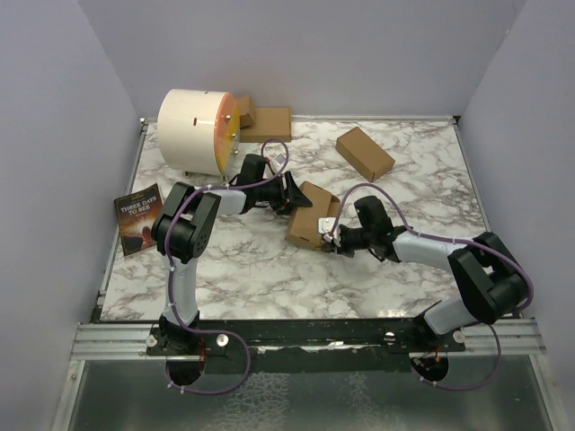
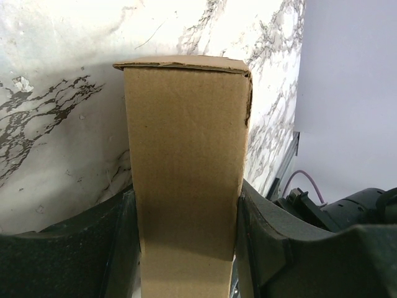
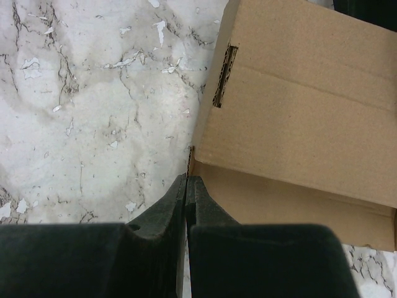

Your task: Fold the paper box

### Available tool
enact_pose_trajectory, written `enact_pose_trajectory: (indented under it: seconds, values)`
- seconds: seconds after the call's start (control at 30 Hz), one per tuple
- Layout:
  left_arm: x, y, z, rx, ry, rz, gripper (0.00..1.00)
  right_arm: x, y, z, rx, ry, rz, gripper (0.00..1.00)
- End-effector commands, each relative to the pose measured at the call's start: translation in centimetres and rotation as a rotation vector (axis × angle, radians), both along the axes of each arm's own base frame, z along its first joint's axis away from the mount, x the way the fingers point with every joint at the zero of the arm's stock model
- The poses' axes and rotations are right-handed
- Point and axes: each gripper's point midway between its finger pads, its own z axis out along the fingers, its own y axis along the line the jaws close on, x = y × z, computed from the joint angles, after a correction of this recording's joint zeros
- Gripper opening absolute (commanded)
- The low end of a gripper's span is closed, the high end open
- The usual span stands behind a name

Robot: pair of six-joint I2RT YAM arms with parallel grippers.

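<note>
The left fingers (image 2: 93,248) pinch the cardboard box (image 2: 186,155) by its sides; the right fingers (image 3: 211,214) are pressed together, tips at its open corner. It lies in the middle of the worktop (image 1: 260,278), with a white drum (image 1: 193,130) far left and a small book (image 1: 137,220) at the left edge.

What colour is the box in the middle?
The box is plain brown; left wrist view shows it best.

— Boxes?
— Four: middle box (image 1: 310,214), far-right box (image 1: 365,153), flat box (image 1: 269,124) and small box (image 1: 243,109) at the back near the drum.
— And besides?
— One white drum (image 1: 193,130), one book (image 1: 137,218) on the left, two arms: left arm (image 1: 184,232), right arm (image 1: 440,250).
</note>
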Motion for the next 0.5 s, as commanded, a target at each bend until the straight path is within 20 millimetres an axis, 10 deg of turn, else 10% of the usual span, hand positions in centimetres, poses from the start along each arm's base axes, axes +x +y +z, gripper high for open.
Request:
enact_pose_trajectory:
  seconds: [0.0, 0.47]
  values:
    - [-1.52, 1.38, -3.47, 0.048, 0.087, -0.008, 0.18, -0.74, -2.08, -2.36, -0.085, 0.096, -0.057, 0.01]
    - [-1.46, 1.13, -2.96, 0.007, 0.086, -0.007, 0.18, -0.72, -2.36, -2.45, -0.075, 0.115, -0.061, 0.01]
